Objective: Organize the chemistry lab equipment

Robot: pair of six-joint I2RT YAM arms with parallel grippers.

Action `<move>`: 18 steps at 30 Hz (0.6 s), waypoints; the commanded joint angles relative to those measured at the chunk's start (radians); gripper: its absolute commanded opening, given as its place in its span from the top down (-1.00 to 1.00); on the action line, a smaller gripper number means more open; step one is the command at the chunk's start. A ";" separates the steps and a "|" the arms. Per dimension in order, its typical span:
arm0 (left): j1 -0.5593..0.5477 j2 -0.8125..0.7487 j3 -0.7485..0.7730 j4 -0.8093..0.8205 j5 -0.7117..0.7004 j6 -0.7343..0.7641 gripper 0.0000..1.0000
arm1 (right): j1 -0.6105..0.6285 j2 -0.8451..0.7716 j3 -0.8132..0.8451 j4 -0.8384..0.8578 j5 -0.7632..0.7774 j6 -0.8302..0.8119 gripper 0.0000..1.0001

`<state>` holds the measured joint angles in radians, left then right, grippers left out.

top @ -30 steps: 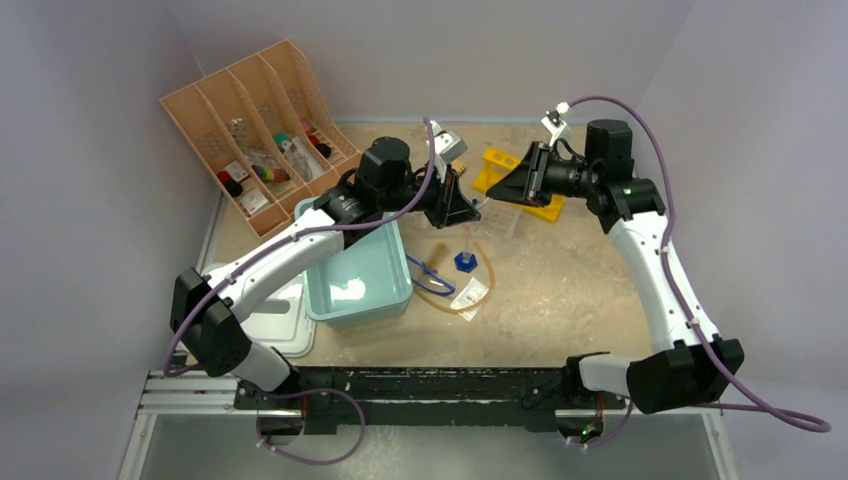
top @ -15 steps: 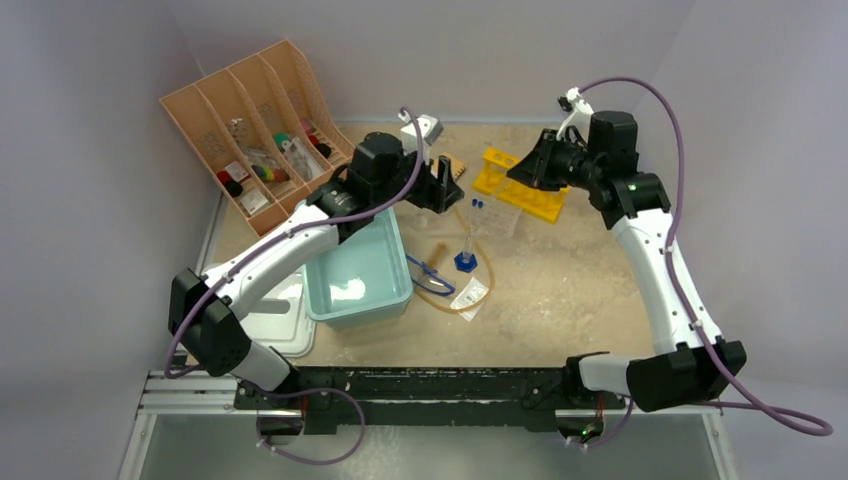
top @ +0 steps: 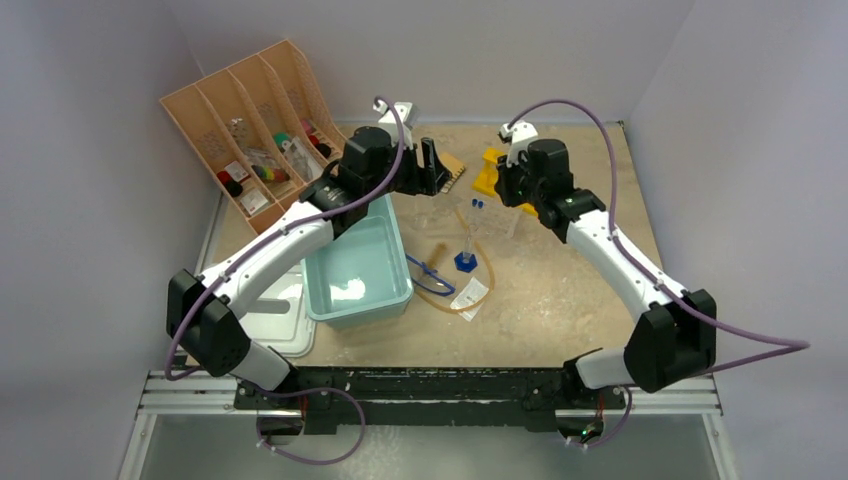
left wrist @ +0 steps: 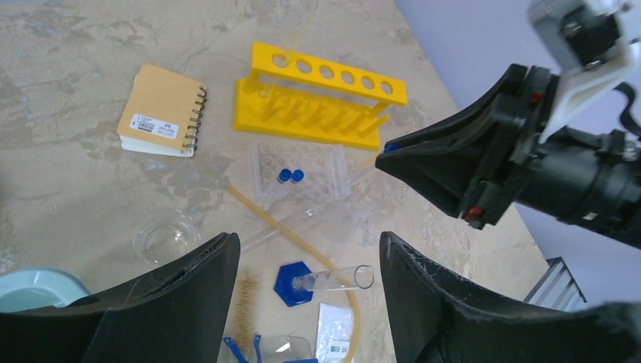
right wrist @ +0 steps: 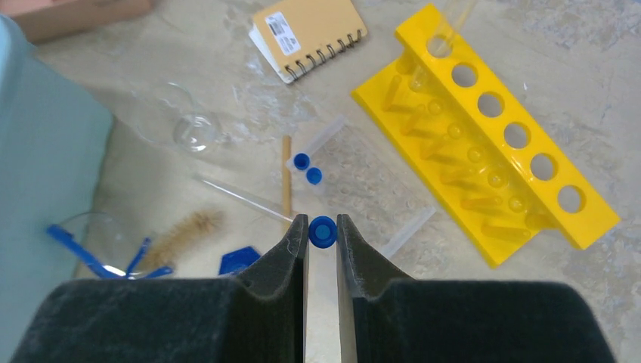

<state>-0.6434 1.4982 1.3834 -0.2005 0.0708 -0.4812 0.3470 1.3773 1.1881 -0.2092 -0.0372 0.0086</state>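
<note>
My right gripper [right wrist: 322, 225] is shut on a thin clear blue-capped test tube [right wrist: 322, 232], which I see end-on between its fingers, above the table beside the yellow rack [right wrist: 484, 170]. From the left wrist view that tube's blue cap [left wrist: 390, 148] shows at the tip of the right gripper. My left gripper [left wrist: 308, 253] hangs open and empty above the clear cylinder with a blue hexagonal base [left wrist: 296, 285]. Two more blue-capped tubes [right wrist: 308, 168] lie on a clear plate. The amber tubing [left wrist: 276, 225], brush [right wrist: 185, 227] and blue-rimmed goggles [top: 432, 278] lie near the cylinder.
A pale teal tub [top: 392, 285] stands left of the items, with a white lid [top: 280, 325] beside it. The peach file organiser [top: 205, 125] is at the back left. A spiral notebook [left wrist: 161, 110] and a small glass dish [left wrist: 164, 236] lie on the table near the rack.
The two grippers met at the table's middle a second ago. The left gripper has opened and drawn back left. The right arm has come down with the tube in its jaws.
</note>
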 commanded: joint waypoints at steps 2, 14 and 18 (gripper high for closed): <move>0.012 0.011 0.029 0.054 -0.034 -0.060 -0.34 | 0.012 0.018 -0.064 0.203 0.050 -0.104 0.88; 0.052 0.031 0.064 0.033 -0.043 -0.049 -0.34 | 0.015 0.109 -0.192 0.407 -0.031 -0.090 0.88; 0.064 0.038 0.068 0.017 -0.044 -0.033 -0.34 | 0.016 0.140 -0.201 0.452 -0.043 -0.085 0.88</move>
<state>-0.5953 1.5333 1.3994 -0.2039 0.0326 -0.5308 0.3580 1.5093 0.9966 0.1314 -0.0494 -0.0723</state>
